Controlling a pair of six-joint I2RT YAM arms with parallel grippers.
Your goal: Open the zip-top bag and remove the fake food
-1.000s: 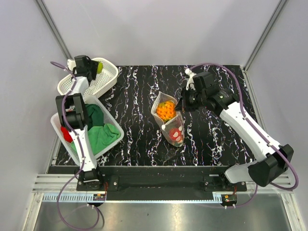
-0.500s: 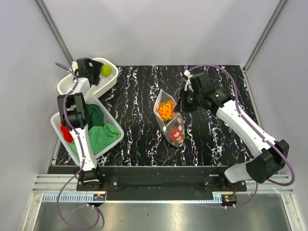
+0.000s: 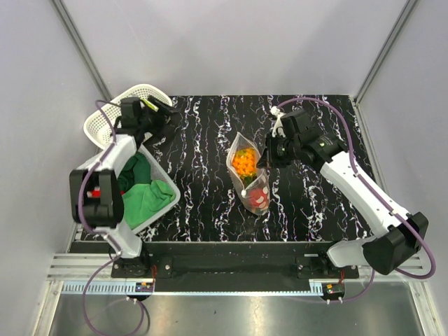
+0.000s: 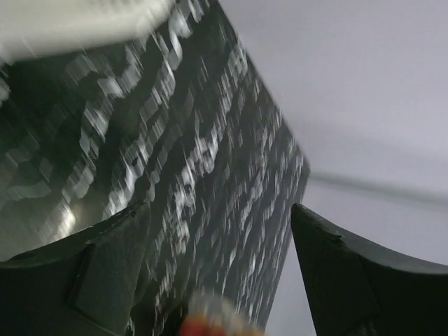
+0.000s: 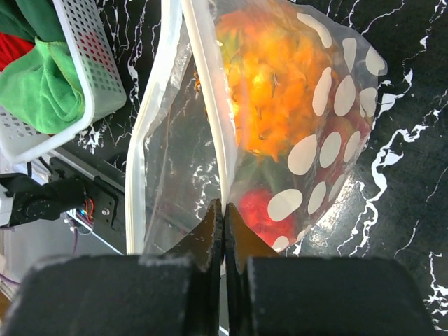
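Note:
The zip-top bag [image 3: 250, 176] is clear with white dots and lies in the middle of the table, its mouth open. Inside are an orange bumpy piece [image 3: 243, 161] and a small red fruit [image 3: 257, 196]. My right gripper [image 3: 267, 159] is shut on the bag's white rim and holds that edge up. In the right wrist view my right gripper [image 5: 224, 210] pinches the rim, with the bag [image 5: 329, 140], the orange piece [image 5: 269, 91] and the red fruit [image 5: 260, 213] behind it. My left gripper [image 3: 165, 115] is open and empty by the small basket. In the blurred left wrist view it [image 4: 220, 210] faces the table. A yellow-green sliver [image 3: 149, 104] shows beside it.
A small white perforated basket [image 3: 103, 120] stands at the back left. A larger white basket [image 3: 166, 204] with green cloths [image 3: 147, 192] and a red cloth [image 3: 96, 190] sits at the left. Grey walls close in the table on three sides.
My left gripper has swung right, from over the small basket to the table's edge beside it. The pear that showed in the basket is now mostly covered. My right gripper keeps hold of the bag's rim.

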